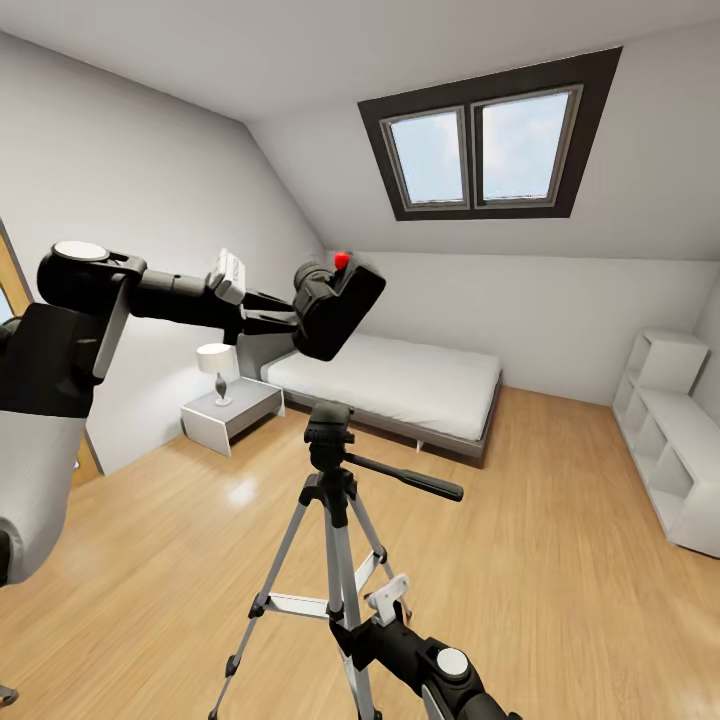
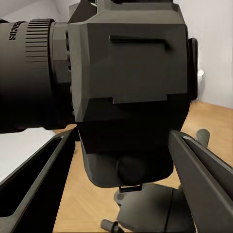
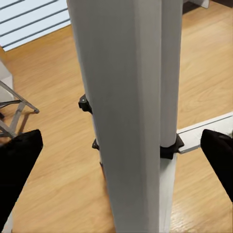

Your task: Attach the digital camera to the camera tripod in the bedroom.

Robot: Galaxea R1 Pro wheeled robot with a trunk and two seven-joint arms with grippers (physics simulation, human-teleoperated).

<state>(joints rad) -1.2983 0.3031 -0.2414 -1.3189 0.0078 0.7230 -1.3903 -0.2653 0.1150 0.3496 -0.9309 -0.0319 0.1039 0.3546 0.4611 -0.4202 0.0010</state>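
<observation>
My left gripper (image 1: 292, 320) is shut on the digital camera (image 1: 338, 300), a black box with a red button (image 1: 342, 260) on top, and holds it tilted in the air above the camera tripod (image 1: 335, 520). In the left wrist view the camera (image 2: 126, 87) sits between both fingers (image 2: 29, 189), with the black tripod head (image 2: 150, 213) just beyond it. The tripod head (image 1: 328, 425) and its long pan handle (image 1: 420, 482) stand a short gap below the camera. Low down, my right gripper (image 1: 352, 622) is open around the tripod's silver legs (image 3: 131, 111), its fingers (image 3: 17, 165) apart on either side.
This is the bedroom, with a dark-framed skylight (image 1: 485, 145) in the sloped ceiling. A grey bed (image 1: 400, 385) stands behind the tripod, beside a white nightstand (image 1: 235, 415) with a lamp (image 1: 217, 365). A white shelf unit (image 1: 675, 450) lines the right wall. Wood floor (image 1: 560, 560) surrounds the tripod.
</observation>
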